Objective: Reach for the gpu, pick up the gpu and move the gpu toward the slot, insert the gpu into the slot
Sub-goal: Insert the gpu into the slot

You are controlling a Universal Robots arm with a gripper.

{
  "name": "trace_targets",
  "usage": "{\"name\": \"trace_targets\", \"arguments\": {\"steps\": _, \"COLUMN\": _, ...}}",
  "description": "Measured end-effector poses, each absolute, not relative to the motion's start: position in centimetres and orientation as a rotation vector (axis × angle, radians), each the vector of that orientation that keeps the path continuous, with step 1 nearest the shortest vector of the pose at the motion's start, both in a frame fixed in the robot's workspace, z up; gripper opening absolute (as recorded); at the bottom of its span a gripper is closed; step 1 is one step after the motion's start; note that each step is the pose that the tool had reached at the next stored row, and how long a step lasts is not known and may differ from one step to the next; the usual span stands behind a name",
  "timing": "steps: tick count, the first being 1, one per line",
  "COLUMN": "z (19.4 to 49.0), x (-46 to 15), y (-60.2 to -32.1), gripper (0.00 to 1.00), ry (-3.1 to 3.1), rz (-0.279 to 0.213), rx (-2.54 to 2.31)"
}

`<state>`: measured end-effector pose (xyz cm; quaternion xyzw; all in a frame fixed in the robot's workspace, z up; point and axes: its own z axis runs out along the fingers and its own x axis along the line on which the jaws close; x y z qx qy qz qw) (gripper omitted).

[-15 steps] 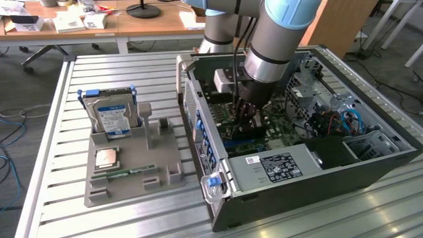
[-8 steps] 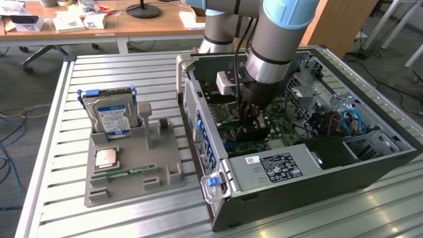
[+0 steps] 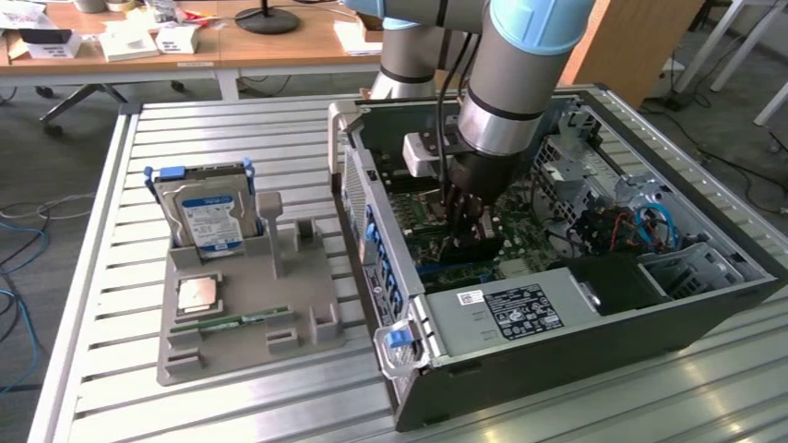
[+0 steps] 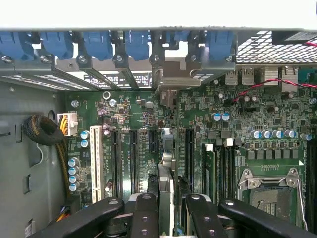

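— Down inside the open dark-grey metal computer case (image 3: 579,323) on the slatted aluminium table (image 3: 185,129), where have you got to?

— I've got the grey and light-blue robot arm (image 3: 518,74) reaching into the case over the green motherboard (image 4: 262,114). My black gripper (image 4: 166,208) is pinching the thin dark circuit card, the gpu (image 4: 166,191), edge-on between its fingers (image 4: 146,213), the silver bracket end pointing at the case's rear wall.

— So reach and pick-up are done?

— I judge so. The card hangs over the row of long narrow expansion connectors (image 4: 133,158), near the board.

— Seated yet?

— I can't tell whether it touches the slot; I'd call insertion unfinished. The grey plastic parts tray (image 3: 246,305) holds the blue-labelled silver hard drive (image 3: 212,217)
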<state>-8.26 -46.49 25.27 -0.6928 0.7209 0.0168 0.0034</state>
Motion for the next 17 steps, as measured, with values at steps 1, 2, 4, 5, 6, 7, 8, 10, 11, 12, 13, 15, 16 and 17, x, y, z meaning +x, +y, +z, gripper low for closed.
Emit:
{"name": "trace_targets", "arguments": {"steps": 1, "z": 25.27, "x": -8.25, "y": -46.49, "gripper": 0.26, "ry": 2.26, "rz": 0.053, "rx": -2.172}}
{"name": "trace_targets", "arguments": {"steps": 2, "z": 25.27, "x": -8.26, "y": -46.5, "gripper": 0.26, "ry": 2.26, "rz": 0.052, "rx": -2.172}}
{"name": "trace_targets", "arguments": {"steps": 4, "z": 25.27, "x": -8.26, "y": -46.49, "gripper": 0.26, "ry": 2.26, "rz": 0.053, "rx": -2.172}}
{"name": "trace_targets", "arguments": {"steps": 5, "z": 25.27, "x": -8.26, "y": -46.49, "gripper": 0.26, "ry": 2.26, "rz": 0.053, "rx": -2.172}}
{"name": "trace_targets", "arguments": {"steps": 6, "z": 25.27, "x": -8.25, "y": -46.49, "gripper": 0.26, "ry": 2.26, "rz": 0.053, "rx": -2.172}}
{"name": "trace_targets", "arguments": {"steps": 7, "z": 25.27, "x": -8.26, "y": -46.49, "gripper": 0.26, "ry": 2.26, "rz": 0.053, "rx": -2.172}}
{"name": "trace_targets", "arguments": {"steps": 8, "z": 25.27, "x": -8.25, "y": -46.49, "gripper": 0.26, "ry": 2.26, "rz": 0.053, "rx": -2.172}}
{"name": "trace_targets", "arguments": {"steps": 10, "z": 25.27, "x": -8.26, "y": -46.49, "gripper": 0.26, "ry": 2.26, "rz": 0.053, "rx": -2.172}}
{"name": "trace_targets", "arguments": {"steps": 11, "z": 25.27, "x": -8.26, "y": -46.49, "gripper": 0.26, "ry": 2.26, "rz": 0.053, "rx": -2.172}}
{"name": "trace_targets", "arguments": {"steps": 12, "z": 25.27, "x": -8.26, "y": -46.49, "gripper": 0.26, "ry": 2.26, "rz": 0.053, "rx": -2.172}}
{"name": "trace_targets", "arguments": {"steps": 13, "z": 25.27, "x": -8.26, "y": -46.49, "gripper": 0.26, "ry": 2.26, "rz": 0.053, "rx": -2.172}}
{"name": "trace_targets", "arguments": {"steps": 15, "z": 25.27, "x": -8.26, "y": -46.49, "gripper": 0.26, "ry": 2.26, "rz": 0.053, "rx": -2.172}}
{"name": "trace_targets", "arguments": {"steps": 16, "z": 25.27, "x": -8.25, "y": -46.49, "gripper": 0.26, "ry": 2.26, "rz": 0.053, "rx": -2.172}}
{"name": "trace_targets", "arguments": {"steps": 17, "z": 25.27, "x": -8.26, "y": -46.49, "gripper": 0.26, "ry": 2.26, "rz": 0.053, "rx": -2.172}}
